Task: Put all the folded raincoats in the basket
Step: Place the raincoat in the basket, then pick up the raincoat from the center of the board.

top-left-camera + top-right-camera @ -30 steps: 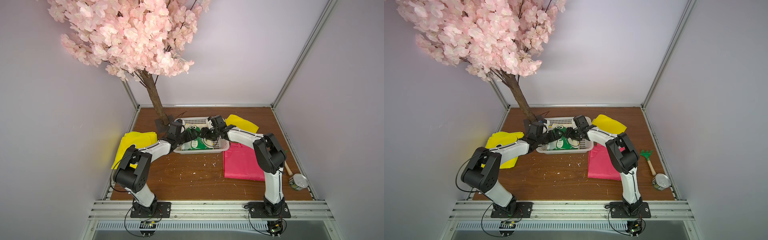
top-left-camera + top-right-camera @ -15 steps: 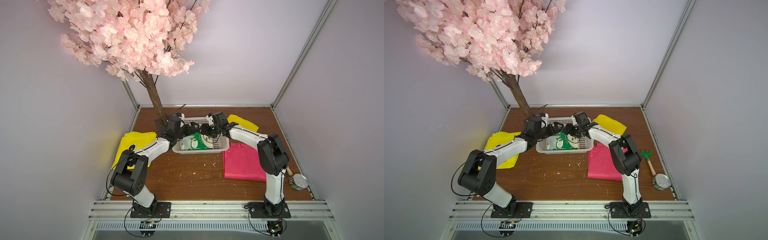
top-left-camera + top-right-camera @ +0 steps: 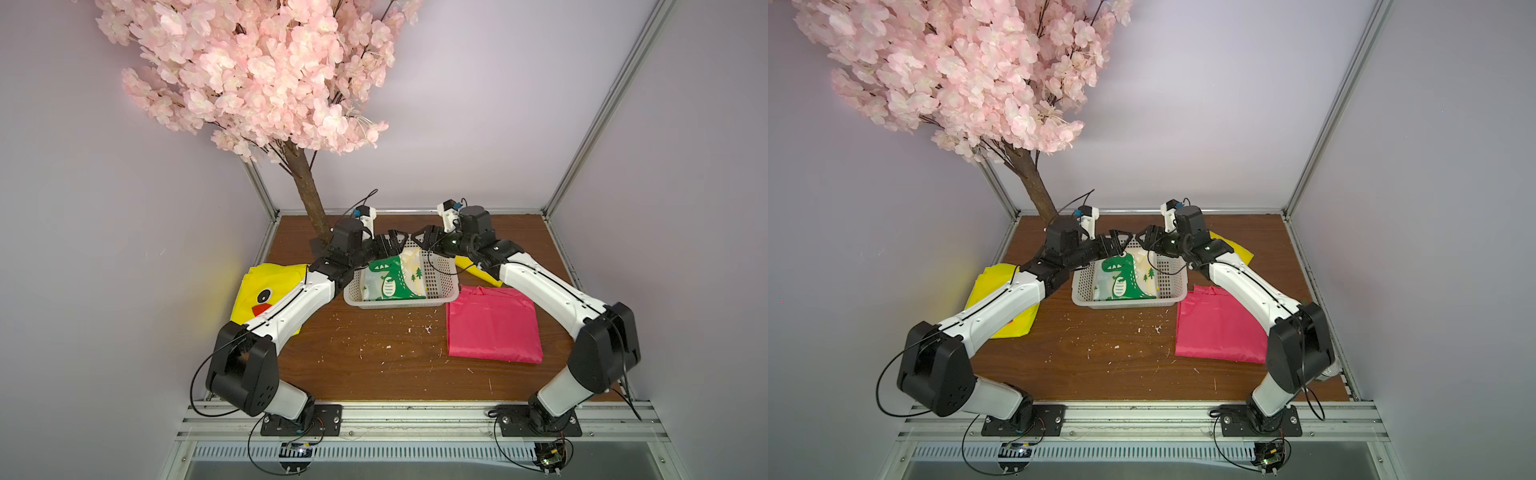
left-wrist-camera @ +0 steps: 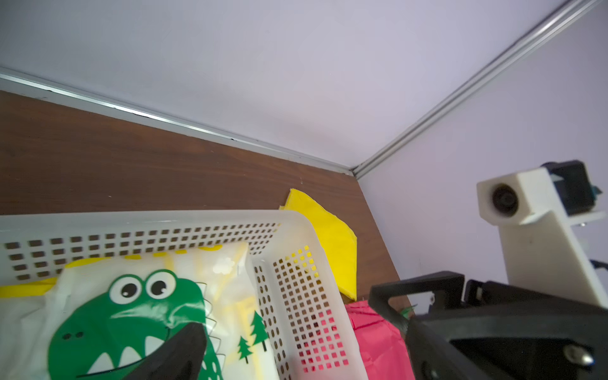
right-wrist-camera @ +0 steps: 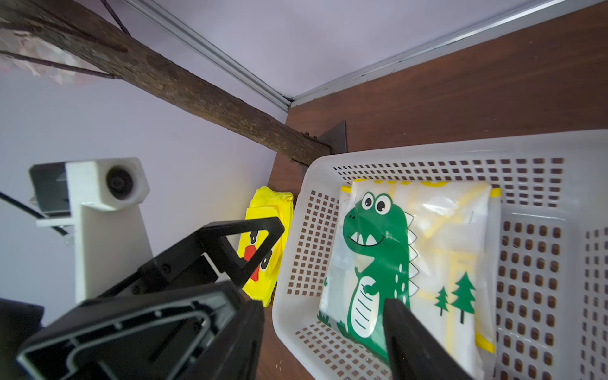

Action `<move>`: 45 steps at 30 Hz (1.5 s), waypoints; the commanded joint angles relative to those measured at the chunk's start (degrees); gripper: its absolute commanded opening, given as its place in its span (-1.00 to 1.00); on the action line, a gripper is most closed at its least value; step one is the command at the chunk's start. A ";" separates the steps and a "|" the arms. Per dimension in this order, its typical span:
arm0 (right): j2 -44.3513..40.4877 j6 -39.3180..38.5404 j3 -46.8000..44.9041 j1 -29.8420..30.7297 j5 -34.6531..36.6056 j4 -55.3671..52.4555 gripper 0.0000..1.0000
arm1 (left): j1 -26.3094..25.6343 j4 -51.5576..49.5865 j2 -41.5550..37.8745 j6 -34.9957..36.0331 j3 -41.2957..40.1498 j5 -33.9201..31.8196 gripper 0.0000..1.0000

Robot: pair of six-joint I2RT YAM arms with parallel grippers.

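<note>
Checking both top views, I see the folded white dinosaur-print plastic raincoat [image 3: 392,282] lying inside the white perforated rectangular plastic basket [image 3: 390,306], with the left gripper [image 3: 394,242] and right gripper [image 3: 424,241] hovering over its far end. Left wrist: jaws wide apart, empty. Right wrist: apart too, nothing held.

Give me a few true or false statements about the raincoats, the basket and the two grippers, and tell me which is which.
1. The dinosaur raincoat lies inside the basket. True.
2. The pink raincoat is in the basket too. False: it lies on the table beside the basket, on the robot's right.
3. The left gripper is clamped on the dinosaur raincoat. False: it is open above the basket's far end and holds nothing.
4. A yellow duck raincoat lies on the table on the robot's left. True.
5. The right gripper is open. True.
</note>
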 commanded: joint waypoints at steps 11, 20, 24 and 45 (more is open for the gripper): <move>-34.82 -1.02 -26.15 -12.01 6.36 -13.54 0.29 | -20.39 -1.90 -9.44 -4.56 -9.11 -9.78 0.99; -45.67 -7.72 -39.45 -33.47 2.86 -25.72 0.29 | -28.19 7.96 -5.94 -12.62 -17.22 -12.02 0.99; -46.46 -11.39 -41.13 -42.89 1.93 -28.81 0.31 | -30.05 11.47 -1.63 -13.15 -17.56 -11.68 0.99; -45.06 -2.70 -50.70 -48.91 2.36 -21.76 0.39 | -33.09 22.46 12.36 -16.06 -21.75 -10.81 0.99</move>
